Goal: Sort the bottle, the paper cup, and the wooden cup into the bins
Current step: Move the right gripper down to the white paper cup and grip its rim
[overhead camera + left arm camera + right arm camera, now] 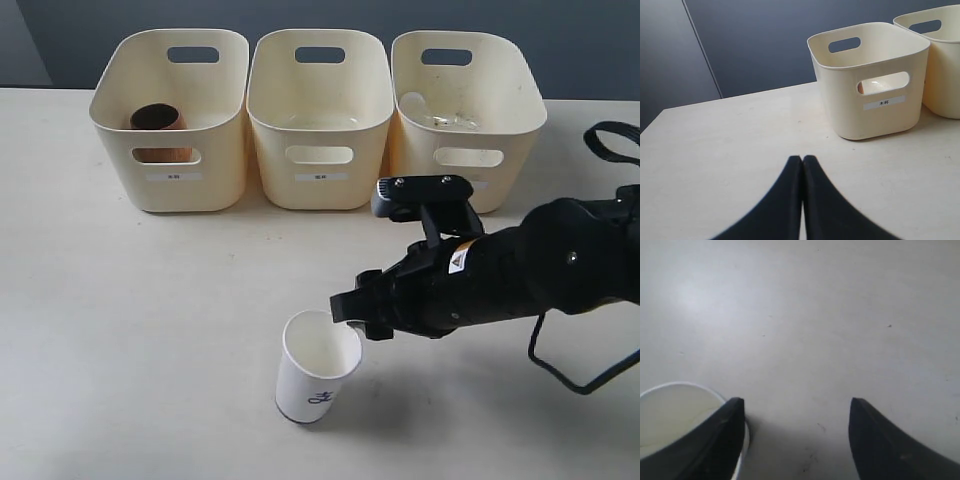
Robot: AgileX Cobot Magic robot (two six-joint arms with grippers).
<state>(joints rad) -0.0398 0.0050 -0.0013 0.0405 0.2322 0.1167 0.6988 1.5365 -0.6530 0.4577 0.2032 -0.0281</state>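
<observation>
Your paper cup (pixel 315 385) stands tilted on the table (pixel 120 330), near the front edge and well apart from the bins. Its mouth is open upward and the small blue mark faces the exterior camera.

Your right arm (pixel 520 270) reaches in from the right, and its jaws hang at the cup's rim on the side facing the bins. In the right wrist view those jaws are spread wide and released, with only bare table between them. One finger (pixel 720 440) overlaps the cup's rim, and most of the cup lies outside the gap. You cannot tell from these views whether that finger touches the rim.

Your left jaws are clenched, the two black fingers (pixel 782 200) pressed flat together with nothing between them. They sit well above the table, pointing toward the left bin (pixel 115 110).

The three cream bins stand in a row at the far side of the table, side by side. The wooden cup (pixel 157 120) sits upright in the left bin, its reddish-brown side showing through the front handle cutout. The clear bottle (pixel 440 118) lies on its side in the right bin (pixel 520 110). The middle bin (pixel 320 160) stands between them, with a small white label (pixel 320 177) on its front.
</observation>
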